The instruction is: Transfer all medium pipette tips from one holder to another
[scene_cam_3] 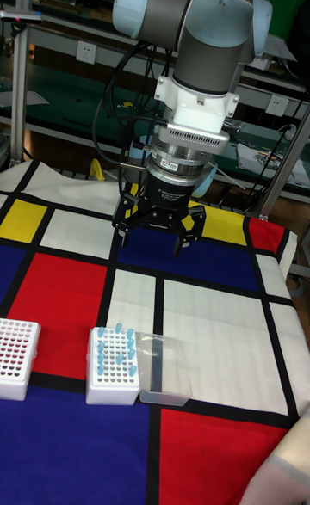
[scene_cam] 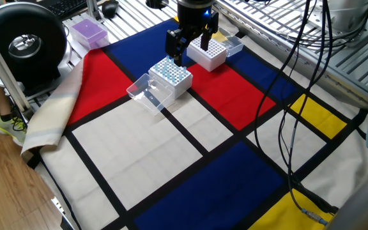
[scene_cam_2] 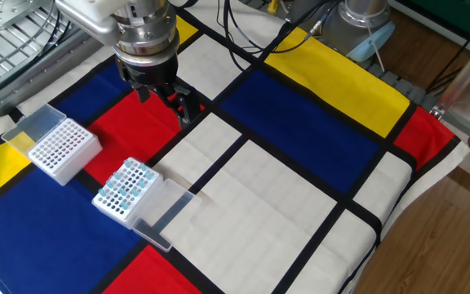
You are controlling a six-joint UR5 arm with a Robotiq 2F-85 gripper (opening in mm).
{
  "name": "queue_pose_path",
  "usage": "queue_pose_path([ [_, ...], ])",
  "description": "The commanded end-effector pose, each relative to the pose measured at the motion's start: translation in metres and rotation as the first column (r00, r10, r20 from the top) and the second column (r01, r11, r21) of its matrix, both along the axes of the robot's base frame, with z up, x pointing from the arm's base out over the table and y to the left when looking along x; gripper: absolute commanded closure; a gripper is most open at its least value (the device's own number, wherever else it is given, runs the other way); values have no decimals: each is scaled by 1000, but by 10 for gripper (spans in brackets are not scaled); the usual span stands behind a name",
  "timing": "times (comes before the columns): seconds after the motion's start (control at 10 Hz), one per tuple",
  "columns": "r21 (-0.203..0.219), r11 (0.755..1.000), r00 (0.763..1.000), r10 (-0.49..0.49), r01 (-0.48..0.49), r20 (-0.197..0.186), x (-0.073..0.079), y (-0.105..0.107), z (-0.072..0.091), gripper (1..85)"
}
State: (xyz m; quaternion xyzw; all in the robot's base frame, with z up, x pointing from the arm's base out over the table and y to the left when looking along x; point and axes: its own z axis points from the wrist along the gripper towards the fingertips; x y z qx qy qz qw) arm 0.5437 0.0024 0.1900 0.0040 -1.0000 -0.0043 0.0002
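Black two-finger claw hung released and empty near the white rack of pale blue translucent cone-shaped tips. A good pick would centre vertically over one tip.

a red, blue, yellow and white cloth covers the table. on it stand two white holders, apart: the near rack and the far rack.

My gripper hangs spread and empty above the worktop. Nearer the front edge, medium pipette tips stand in a white rack, its clear lid flipped open. A second rack sits at the left edge.
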Motion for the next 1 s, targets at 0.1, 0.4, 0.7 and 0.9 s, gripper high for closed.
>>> queue_pose_path([
  [0.1,3,978,971,-205,207,-124,-32,13,1,847],
  [0.4,-2,973,966,-231,232,-119,-31,13,1,847],
  [0.7,-23,975,969,-223,222,-106,-30,9,1,847],
  [0.9,-22,975,969,-223,222,-105,-30,8,0,847],
])
